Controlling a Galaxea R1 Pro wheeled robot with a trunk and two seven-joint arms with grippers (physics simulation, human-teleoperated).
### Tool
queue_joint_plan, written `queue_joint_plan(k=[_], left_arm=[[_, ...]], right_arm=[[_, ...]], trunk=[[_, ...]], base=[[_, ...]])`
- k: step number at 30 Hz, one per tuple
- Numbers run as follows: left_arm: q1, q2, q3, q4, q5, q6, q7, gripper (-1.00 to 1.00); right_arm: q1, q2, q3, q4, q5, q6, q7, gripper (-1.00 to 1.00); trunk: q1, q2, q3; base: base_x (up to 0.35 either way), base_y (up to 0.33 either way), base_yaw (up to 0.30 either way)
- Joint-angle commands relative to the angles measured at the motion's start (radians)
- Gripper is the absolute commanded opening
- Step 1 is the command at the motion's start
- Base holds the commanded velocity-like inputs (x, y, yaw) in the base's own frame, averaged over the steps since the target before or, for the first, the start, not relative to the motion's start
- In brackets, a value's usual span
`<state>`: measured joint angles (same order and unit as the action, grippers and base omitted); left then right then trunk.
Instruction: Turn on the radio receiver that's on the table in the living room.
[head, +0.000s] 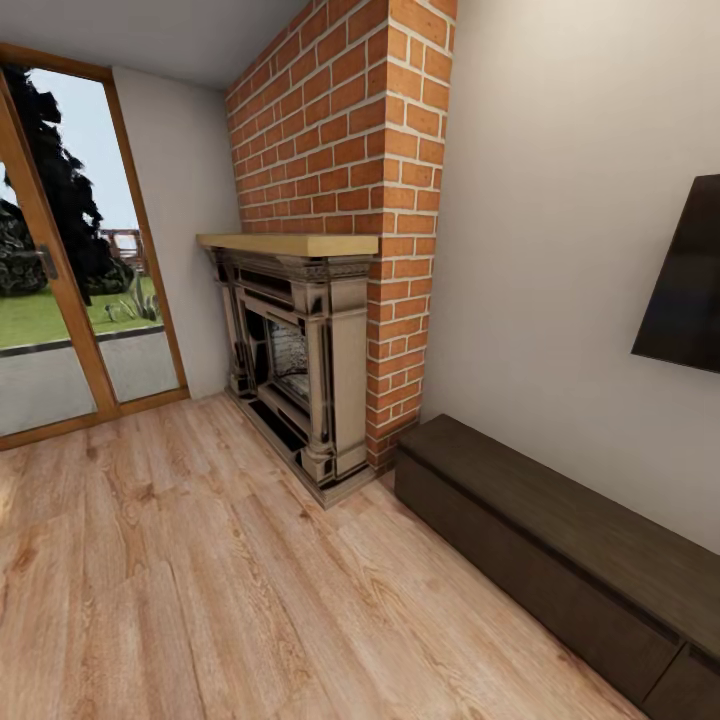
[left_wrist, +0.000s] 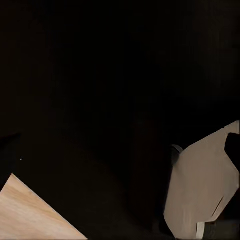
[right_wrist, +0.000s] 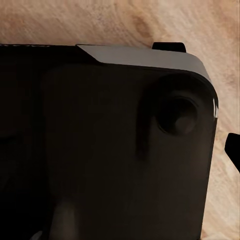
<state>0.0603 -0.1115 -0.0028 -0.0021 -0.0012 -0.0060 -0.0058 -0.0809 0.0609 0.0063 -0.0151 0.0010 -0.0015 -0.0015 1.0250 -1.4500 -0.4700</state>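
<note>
The radio receiver and the grey-topped coffee table are out of view. The head view looks at a corner of a room with a light wood plank floor (head: 200, 580). The left wrist view is mostly dark, with a grey panel (left_wrist: 200, 190) of my own body and a wedge of wood floor (left_wrist: 30, 215). In the right wrist view a black rounded part of my body (right_wrist: 110, 150) sits over the wood floor (right_wrist: 125, 20). No gripper fingers can be made out.
A brick chimney (head: 350, 130) with a dark fireplace (head: 300, 350) and a wooden mantel stands ahead. A long, low dark cabinet (head: 560, 550) runs along the right wall under a wall-mounted black screen (head: 690, 280). A wood-framed glass door (head: 70, 280) is at the left.
</note>
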Motion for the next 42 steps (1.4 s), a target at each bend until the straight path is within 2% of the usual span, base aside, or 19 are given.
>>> queue_joint_plan(k=[1,3,7,8,9,10,13,15,17,18,19,21,23,26,28,33,42], left_arm=[[0.000,-0.002,-0.001,0.000,0.000,0.000,0.000,1.00],[0.000,-0.004,-0.002,-0.005,0.002,-0.001,0.000,1.00],[0.000,-0.004,-0.003,-0.101,-0.002,0.004,0.002,1.00],[0.000,-0.002,-0.004,-0.169,-0.003,0.007,0.005,1.00],[0.000,-0.001,-0.004,-0.195,-0.003,0.008,0.006,1.00],[0.000,0.004,-0.004,-0.277,-0.004,0.011,0.007,1.00],[-0.001,0.011,-0.003,-0.392,-0.005,0.014,0.007,1.00],[-0.006,0.020,0.000,-0.509,-0.005,0.019,0.011,1.00],[-0.039,0.025,0.010,-0.637,-0.004,0.084,0.016,1.00],[-0.074,0.026,0.022,-0.703,-0.004,0.159,0.018,1.00],[-0.087,0.026,0.026,-0.723,-0.004,0.187,0.018,1.00],[-0.145,0.025,0.036,-0.797,-0.004,0.297,0.020,1.00],[-0.192,0.024,0.039,-0.841,-0.004,0.359,0.020,1.00],[-0.255,0.025,0.042,-0.878,-0.004,0.415,0.020,1.00],[-0.282,0.025,0.043,-0.890,-0.003,0.427,0.022,1.00],[-0.294,0.022,0.044,-0.888,-0.004,0.369,0.022,1.00],[-0.295,0.023,0.044,-0.888,-0.006,0.354,0.024,1.00]], right_arm=[[0.000,-0.002,0.000,-0.007,0.000,0.000,-0.001,1.00],[0.000,-0.009,0.001,-0.050,0.000,0.000,-0.001,1.00],[-0.002,-0.053,0.000,-0.207,0.001,0.001,-0.001,1.00],[-0.005,-0.066,0.000,-0.279,0.001,0.001,-0.001,1.00],[-0.005,-0.070,-0.001,-0.304,0.001,0.002,-0.001,1.00],[-0.007,-0.077,-0.002,-0.375,0.001,0.005,-0.001,1.00],[-0.013,-0.082,-0.003,-0.468,0.001,0.010,-0.001,1.00],[-0.038,-0.084,-0.003,-0.558,0.001,0.014,-0.001,1.00],[-0.104,-0.091,-0.005,-0.612,0.000,0.019,-0.002,1.00],[-0.154,-0.107,-0.007,-0.624,0.000,0.039,-0.002,1.00],[-0.170,-0.113,-0.007,-0.627,-0.001,0.053,-0.002,1.00],[-0.243,-0.140,-0.008,-0.633,0.000,0.144,0.001,1.00],[-0.300,-0.151,-0.009,-0.636,0.000,0.211,0.003,1.00],[-0.352,-0.158,-0.009,-0.639,0.002,0.259,0.002,1.00],[-0.369,-0.160,-0.006,-0.637,0.003,0.257,0.001,1.00],[-0.377,-0.161,-0.001,-0.636,0.003,0.210,0.009,1.00],[-0.378,-0.159,0.003,-0.634,0.005,0.201,0.009,1.00]], trunk=[[0.000,0.000,0.000],[0.000,0.000,0.000],[0.000,0.000,0.000],[0.000,0.000,0.000],[0.000,0.000,0.000],[0.000,0.000,0.000],[0.000,0.000,0.000],[0.000,0.000,0.000],[0.000,0.000,0.000],[0.000,0.000,0.000],[0.000,0.000,0.000],[0.000,0.000,0.000],[0.000,0.000,0.000],[0.000,0.000,0.000],[0.000,0.000,0.000],[0.000,0.000,0.000],[0.000,0.000,0.000]], base=[[0.000,0.000,0.000],[0.000,0.000,0.000],[0.000,0.000,0.000],[0.000,0.000,0.000],[0.000,0.000,0.000],[0.000,0.000,0.000],[0.000,0.000,0.000],[0.000,0.000,0.000],[0.000,0.000,0.000],[0.000,0.000,0.000],[0.000,0.000,0.000],[0.000,0.000,0.000],[0.000,0.000,0.000],[0.000,0.000,0.000],[0.000,0.000,0.000],[0.000,0.000,0.000],[0.000,0.000,0.160]])
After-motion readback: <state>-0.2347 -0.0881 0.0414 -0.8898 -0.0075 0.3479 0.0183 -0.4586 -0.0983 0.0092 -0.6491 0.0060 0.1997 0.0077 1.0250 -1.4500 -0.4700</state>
